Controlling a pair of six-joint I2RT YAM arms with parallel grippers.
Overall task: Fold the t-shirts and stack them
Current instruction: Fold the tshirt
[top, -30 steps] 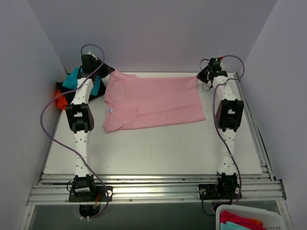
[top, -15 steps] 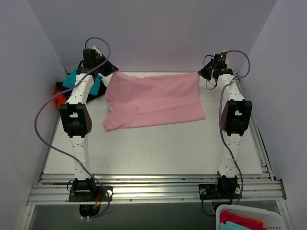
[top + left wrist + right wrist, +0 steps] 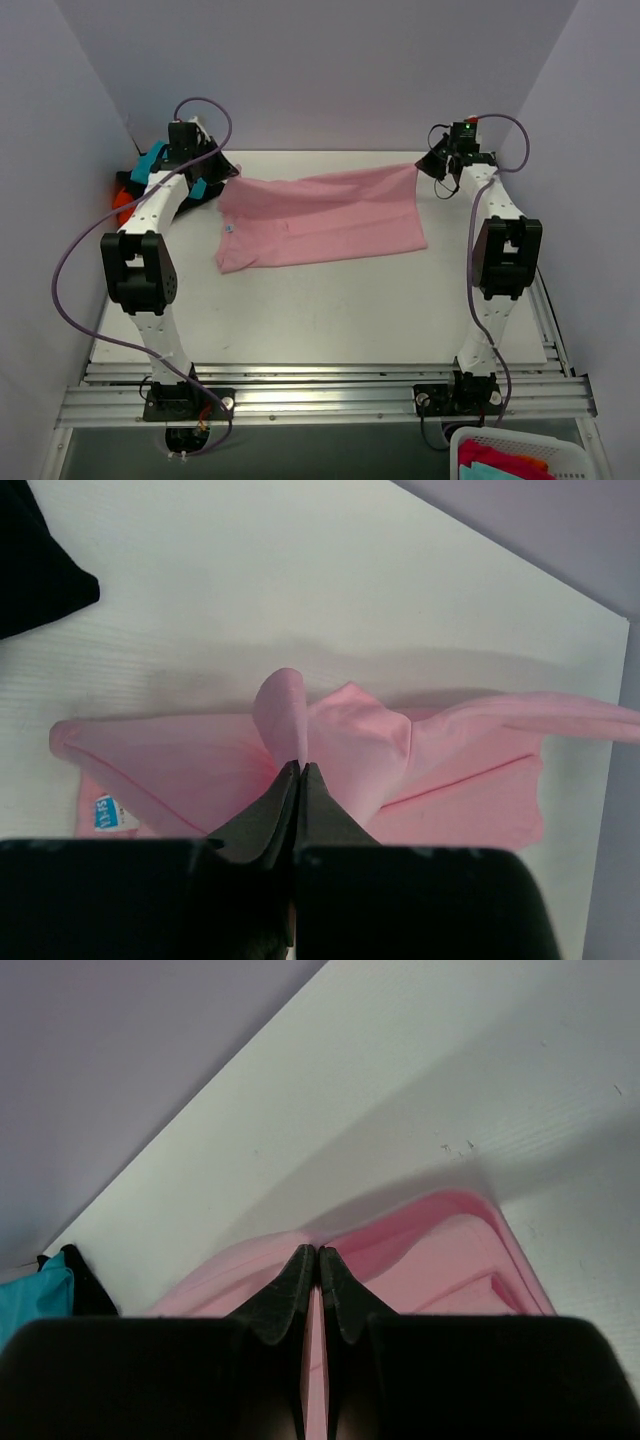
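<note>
The pink t-shirt lies spread across the far half of the worktop, toward 12 o'clock from its middle in the top view. Its far edge is raised off the surface between the two hands, while the near part rests flat.

The left hand is at the shirt's 10 o'clock corner, its fingers pressed together on a pinched fold of pink cloth. In its wrist view the fold stands up right at the fingertips, and the rest of the garment fans out to both sides beyond them (a small white label shows at 8 o'clock).

The right hand has the 2 o'clock corner and is likewise clamped shut on the fabric. In its wrist view, pink cloth meets the fingertips and spreads toward 4 o'clock. The lifted edge runs nearly straight from one hand to the other.

At 9 o'clock of the pink shirt, against the left wall, a heap holds the teal t-shirt, the black t-shirt and the orange-red t-shirt, just beside the left hand. A white basket at 5 o'clock, below the worktop's near edge, holds teal and red cloth.
</note>
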